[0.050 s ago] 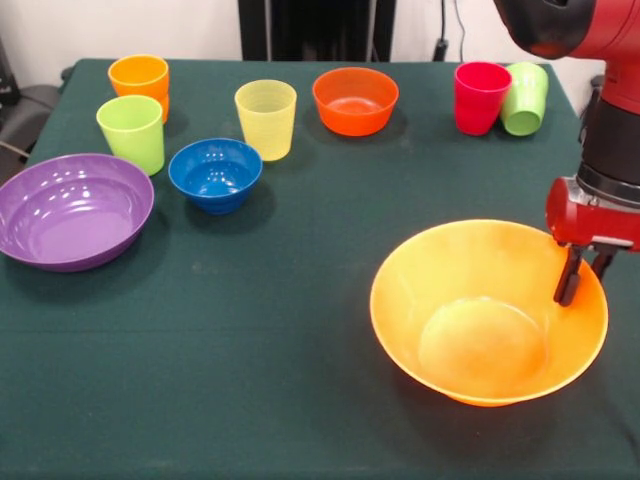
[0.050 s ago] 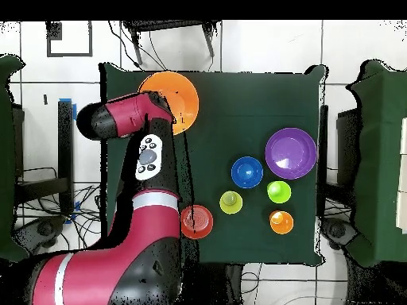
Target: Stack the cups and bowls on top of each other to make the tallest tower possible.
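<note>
The robot's arm (image 2: 119, 238) is glossy red with black joints and rounded, bulky segments. Seen from above, a pale grey band rings its thick lower segment, and a white oval panel (image 2: 149, 154) with dark round buttons sits on the forearm. The wrist (image 1: 610, 150) is black, ending in a red block that carries the pincer (image 1: 584, 275) with thin black fingers (image 1: 568, 282).

In the overhead view, we find the arm (image 2: 131, 119) covering part of the orange-yellow bowl (image 2: 179, 91) and hiding the red cup and green cup at the table's (image 2: 238, 230) edge. In the front view, the green cup (image 1: 525, 98) sits partly behind the red cup (image 1: 480, 96), and the picture's top edge cuts the arm off.
</note>
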